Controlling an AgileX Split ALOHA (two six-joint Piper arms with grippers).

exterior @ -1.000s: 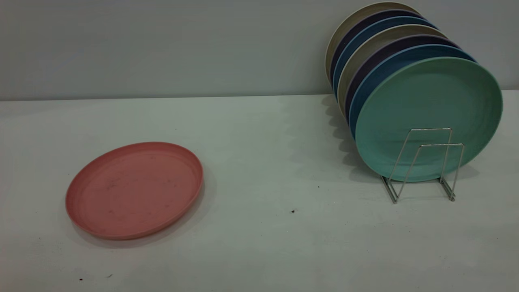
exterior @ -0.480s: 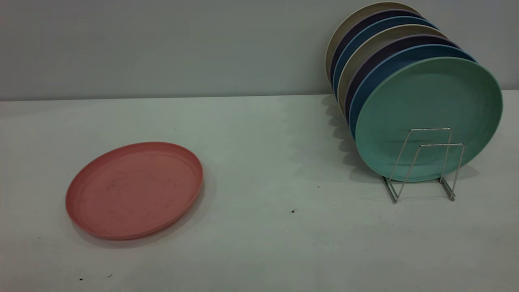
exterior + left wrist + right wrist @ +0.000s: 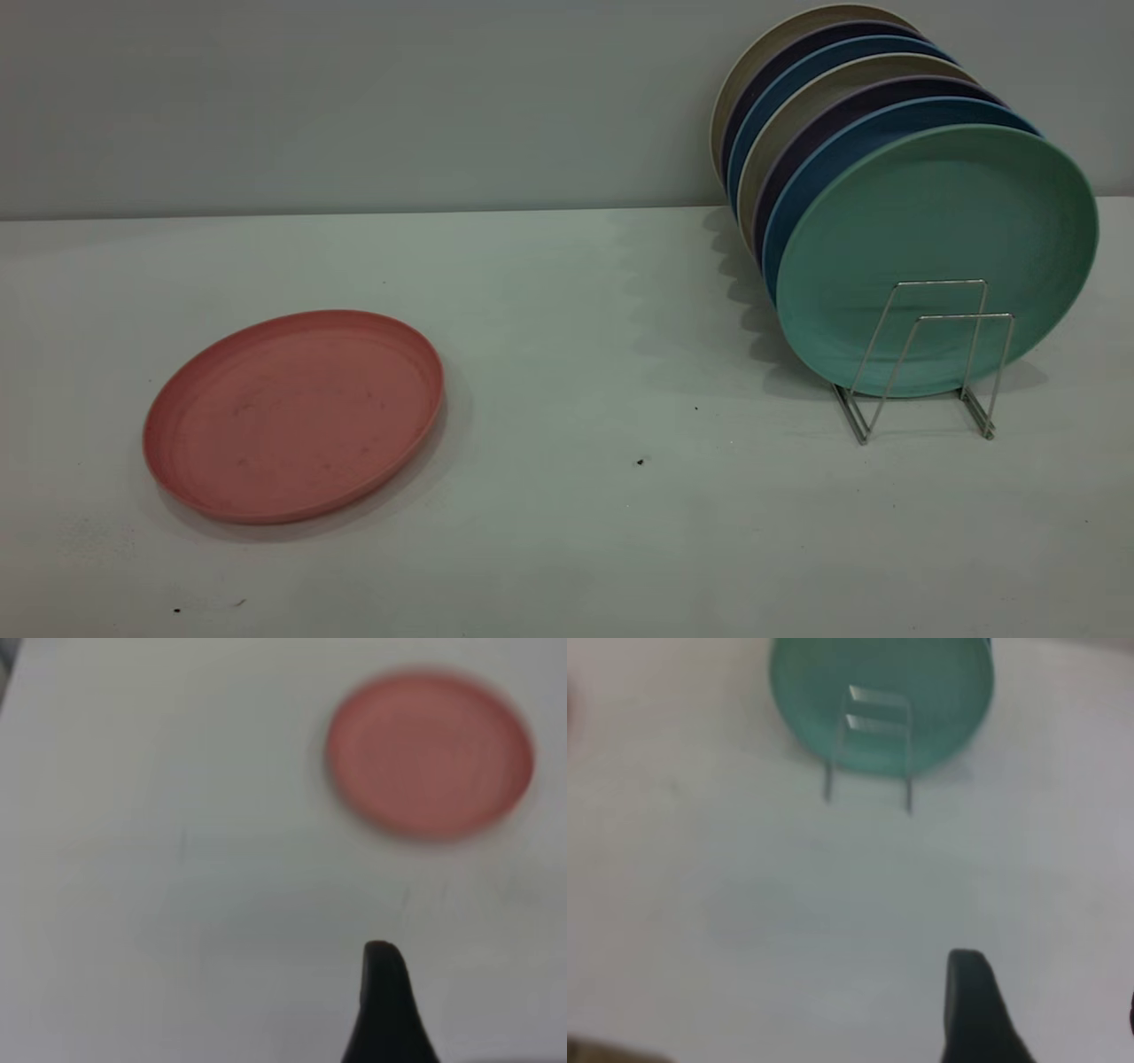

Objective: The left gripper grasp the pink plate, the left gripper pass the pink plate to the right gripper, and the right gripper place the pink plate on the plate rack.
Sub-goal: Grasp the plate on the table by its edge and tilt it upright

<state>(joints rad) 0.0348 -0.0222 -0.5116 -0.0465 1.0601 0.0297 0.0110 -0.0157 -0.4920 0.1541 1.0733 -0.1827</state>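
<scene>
My left gripper (image 3: 383,992) hangs well short of the pink plate (image 3: 294,415) lying flat on the desk (image 3: 567,532) — spread open — so I should catch its low rim edge-on.

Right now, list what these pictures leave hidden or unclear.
- Left gripper: left wrist view shows one finger at the frame edge; open, though the full gap is out of view.
- Right gripper: same in the right wrist view; how far open unknown.
- Both arms: outside the exterior view.
- Plate rack: rear loops hidden by the green plate and the plates behind it.
- Pink plate: underside unseen.
</scene>
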